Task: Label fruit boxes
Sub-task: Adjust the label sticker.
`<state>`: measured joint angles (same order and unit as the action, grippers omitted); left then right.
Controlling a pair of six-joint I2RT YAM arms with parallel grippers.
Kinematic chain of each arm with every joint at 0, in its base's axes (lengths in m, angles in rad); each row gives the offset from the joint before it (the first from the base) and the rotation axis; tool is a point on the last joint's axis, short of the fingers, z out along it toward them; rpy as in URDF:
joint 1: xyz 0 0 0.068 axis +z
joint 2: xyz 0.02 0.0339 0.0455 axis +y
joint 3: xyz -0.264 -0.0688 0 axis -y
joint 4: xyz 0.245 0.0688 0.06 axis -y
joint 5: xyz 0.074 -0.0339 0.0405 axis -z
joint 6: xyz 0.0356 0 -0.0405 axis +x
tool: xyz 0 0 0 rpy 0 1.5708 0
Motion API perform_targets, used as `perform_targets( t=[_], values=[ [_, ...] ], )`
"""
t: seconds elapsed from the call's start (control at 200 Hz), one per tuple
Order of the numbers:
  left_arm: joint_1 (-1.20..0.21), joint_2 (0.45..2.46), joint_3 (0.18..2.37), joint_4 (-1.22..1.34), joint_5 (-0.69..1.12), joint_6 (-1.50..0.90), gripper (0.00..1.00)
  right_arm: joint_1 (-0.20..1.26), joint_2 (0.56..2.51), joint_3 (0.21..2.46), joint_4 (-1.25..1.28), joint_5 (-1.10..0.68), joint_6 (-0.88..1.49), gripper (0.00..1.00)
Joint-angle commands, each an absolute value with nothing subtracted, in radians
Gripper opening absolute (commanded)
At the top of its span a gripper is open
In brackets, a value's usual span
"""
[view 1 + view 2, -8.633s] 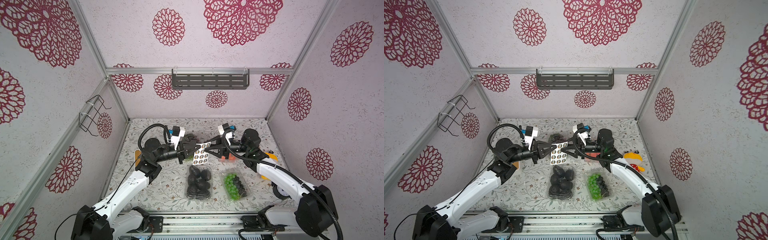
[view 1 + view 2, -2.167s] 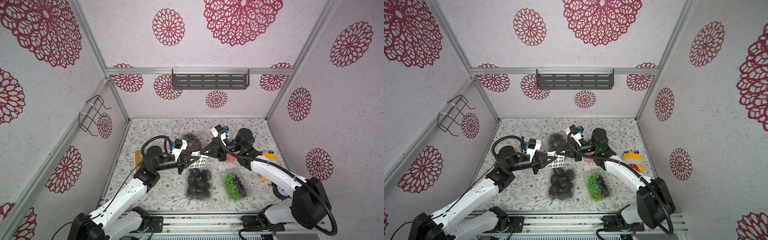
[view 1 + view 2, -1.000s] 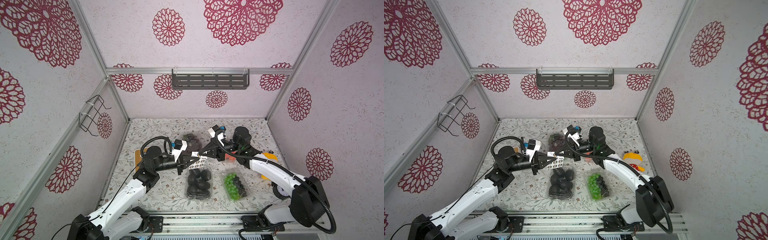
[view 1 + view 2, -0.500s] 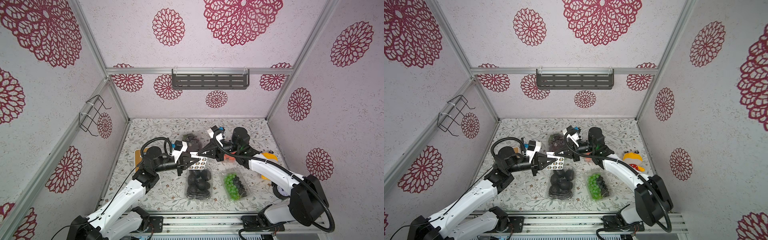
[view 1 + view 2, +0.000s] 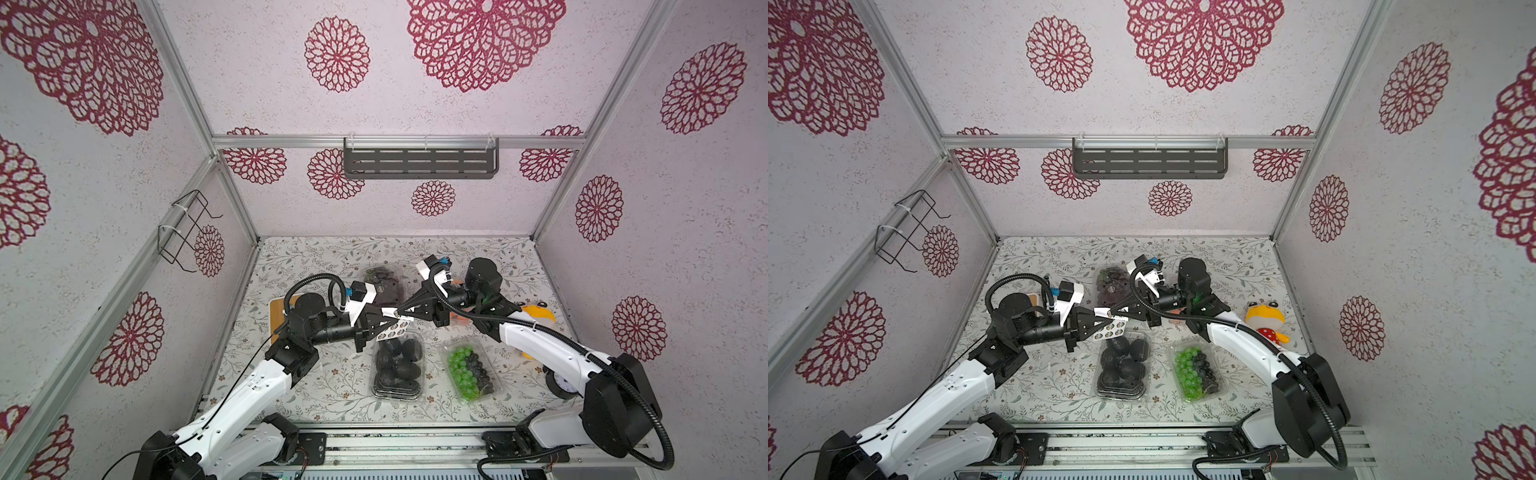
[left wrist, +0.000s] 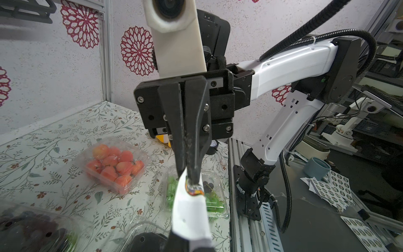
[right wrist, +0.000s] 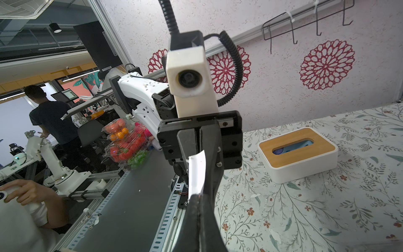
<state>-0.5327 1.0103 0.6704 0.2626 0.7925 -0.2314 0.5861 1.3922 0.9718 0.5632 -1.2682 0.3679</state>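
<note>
Here, left claw point(image 5: 384, 323) and right claw point(image 5: 400, 312) pinched on sticker sheet point(image 5: 392, 330), strawberry box point(image 5: 456, 321) mostly hidden.

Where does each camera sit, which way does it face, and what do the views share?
Both top views: high at the front, looking down on the table; left arm, right arm, left gripper, right gripper show.
Left wrist: on the left arm, facing the right arm; right gripper pinches the sticker sheet, strawberry box behind; own gripper barely shows.
Right wrist: on the right arm, facing the left arm and the wooden-lidded box; own gripper shows.
Shared: every view shows the sheet between both shut grippers.
</note>
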Motion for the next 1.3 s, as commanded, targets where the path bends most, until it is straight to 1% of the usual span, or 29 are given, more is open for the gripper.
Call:
perform_targets(
  t=[0.0, 0.09, 0.42, 0.555, 0.59, 0.655, 0.771, 0.831, 0.866, 1.091, 1.171, 1.221, 1.296],
  values=[
    [-0.533, 1.001, 0.689, 0.273, 0.768, -0.217, 0.00, 0.598, 1.360, 0.969, 0.590, -1.320, 0.361, 0.00],
    [-0.532, 0.995, 0.687, 0.282, 0.788, -0.225, 0.00, 0.598, 1.364, 0.971, 0.585, -1.319, 0.357, 0.00],
    [-0.531, 0.992, 0.684, 0.281, 0.773, -0.219, 0.00, 0.598, 1.349, 0.977, 0.514, -1.317, 0.306, 0.00],
    [-0.531, 0.998, 0.685, 0.280, 0.810, -0.209, 0.00, 0.592, 1.347, 0.985, 0.493, -1.263, 0.286, 0.00],
    [-0.532, 0.997, 0.682, 0.276, 0.806, -0.200, 0.07, 0.591, 1.347, 0.988, 0.494, -1.246, 0.286, 0.00],
    [-0.530, 0.993, 0.673, 0.278, 0.797, -0.189, 0.16, 0.591, 1.341, 0.997, 0.465, -1.209, 0.265, 0.00],
    [-0.528, 0.978, 0.657, 0.269, 0.783, -0.177, 0.35, 0.590, 1.336, 1.003, 0.459, -1.200, 0.258, 0.00],
    [-0.527, 0.965, 0.648, 0.262, 0.776, -0.170, 0.41, 0.590, 1.330, 1.005, 0.456, -1.192, 0.259, 0.00],
    [-0.525, 0.955, 0.644, 0.261, 0.775, -0.167, 0.42, 0.588, 1.327, 1.005, 0.452, -1.186, 0.257, 0.00],
    [-0.523, 0.916, 0.623, 0.296, 0.752, -0.181, 0.41, 0.588, 1.325, 1.000, 0.453, -1.200, 0.255, 0.00],
    [-0.523, 0.927, 0.632, 0.304, 0.749, -0.195, 0.33, 0.588, 1.331, 1.000, 0.454, -1.217, 0.257, 0.00],
    [-0.522, 0.942, 0.644, 0.304, 0.759, -0.201, 0.23, 0.588, 1.332, 0.999, 0.454, -1.224, 0.256, 0.00],
    [-0.517, 0.963, 0.652, 0.325, 0.778, -0.222, 0.15, 0.588, 1.328, 0.996, 0.449, -1.224, 0.254, 0.00]
  ],
)
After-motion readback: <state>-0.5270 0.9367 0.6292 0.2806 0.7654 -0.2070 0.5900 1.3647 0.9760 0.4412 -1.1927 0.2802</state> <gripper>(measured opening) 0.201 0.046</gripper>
